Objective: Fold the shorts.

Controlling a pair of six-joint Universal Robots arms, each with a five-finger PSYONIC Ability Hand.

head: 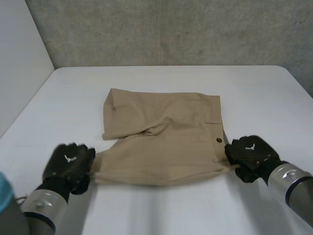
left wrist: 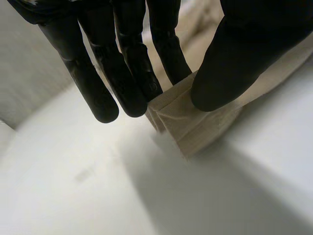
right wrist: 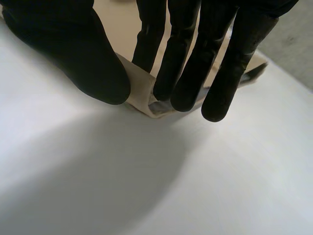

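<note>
Left hand is clamped on the near leg's hem corner of the beige cloth shorts. In the left wrist view the layered hem is pinched between thumb and fingers. Right hand is closed on the near waistband corner, cloth nipped between thumb and fingers in the right wrist view. Shorts are spread flat around the middle of the white surface, waistband toward the right edge, legs toward the left edge. A small dark button is seen on the waistband, just beside the right hand.
</note>
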